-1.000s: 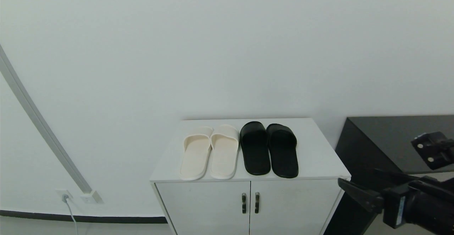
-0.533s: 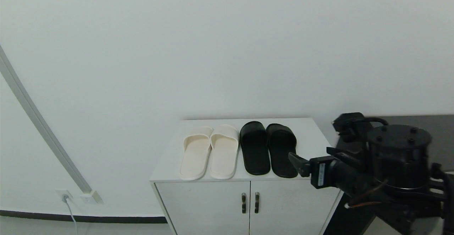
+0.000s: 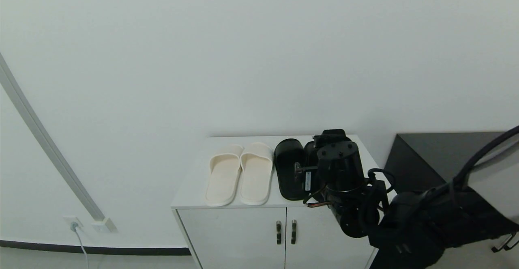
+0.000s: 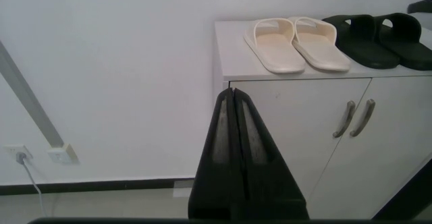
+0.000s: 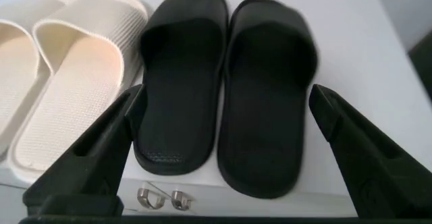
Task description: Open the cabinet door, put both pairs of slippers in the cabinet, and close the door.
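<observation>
Big white wall is filling most of the head view. The white cabinet is sitting lower centre with its doors shut, and a black table is at lower right. Cream slippers and black slippers are lying side by side on top. The right gripper is hovering over the black pair, fingers spread wide. The left gripper is facing the cabinet front, fingers pressed together.

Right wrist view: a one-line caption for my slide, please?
Right gripper, jaws open, above the black slippers on the white cabinet top.
</observation>
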Available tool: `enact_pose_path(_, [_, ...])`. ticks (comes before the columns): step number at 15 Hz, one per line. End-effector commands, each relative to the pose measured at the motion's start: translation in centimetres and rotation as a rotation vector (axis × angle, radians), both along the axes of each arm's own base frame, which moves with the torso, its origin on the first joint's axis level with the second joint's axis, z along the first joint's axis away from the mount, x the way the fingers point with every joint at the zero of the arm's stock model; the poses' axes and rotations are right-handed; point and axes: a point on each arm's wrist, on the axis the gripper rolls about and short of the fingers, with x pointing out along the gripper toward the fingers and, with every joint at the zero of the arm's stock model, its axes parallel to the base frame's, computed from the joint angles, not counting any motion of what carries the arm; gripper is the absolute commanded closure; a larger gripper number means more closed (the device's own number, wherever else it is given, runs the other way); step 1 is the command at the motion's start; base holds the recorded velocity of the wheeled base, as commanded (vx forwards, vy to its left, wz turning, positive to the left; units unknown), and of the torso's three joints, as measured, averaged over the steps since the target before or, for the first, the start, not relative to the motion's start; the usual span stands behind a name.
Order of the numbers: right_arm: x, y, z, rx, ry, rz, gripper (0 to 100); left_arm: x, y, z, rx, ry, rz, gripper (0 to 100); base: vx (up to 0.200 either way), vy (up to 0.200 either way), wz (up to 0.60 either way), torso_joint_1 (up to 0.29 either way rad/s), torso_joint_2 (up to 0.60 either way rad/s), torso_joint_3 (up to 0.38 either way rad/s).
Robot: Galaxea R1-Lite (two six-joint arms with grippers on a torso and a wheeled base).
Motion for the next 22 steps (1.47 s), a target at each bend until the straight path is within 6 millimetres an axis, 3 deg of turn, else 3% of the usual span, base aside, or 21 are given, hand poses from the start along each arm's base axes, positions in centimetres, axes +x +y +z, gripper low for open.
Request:
enact_pose_path(1, [1.6,1.1,-2.5,-0.033,0.031,-0.013,0,0.0,0.0,0.0,0.000,0.001,0.001,100,0.000,0.000,0.00,0.000,0.00,0.000])
enact_pose_path(13, [9.3,1.6,-5.4,0.004,0.028,-0.057,0,0.0,0.0,0.0,0.000,0.001,0.001,100,0.000,0.000,0.00,0.000,0.00,0.000])
enact_pose_path(22, [12.9,1.6,-6.3,0.003,0.031,-0.074,0,0.0,0.0,0.0,0.000,0.001,0.001,100,0.000,0.000,0.00,0.000,0.00,0.000])
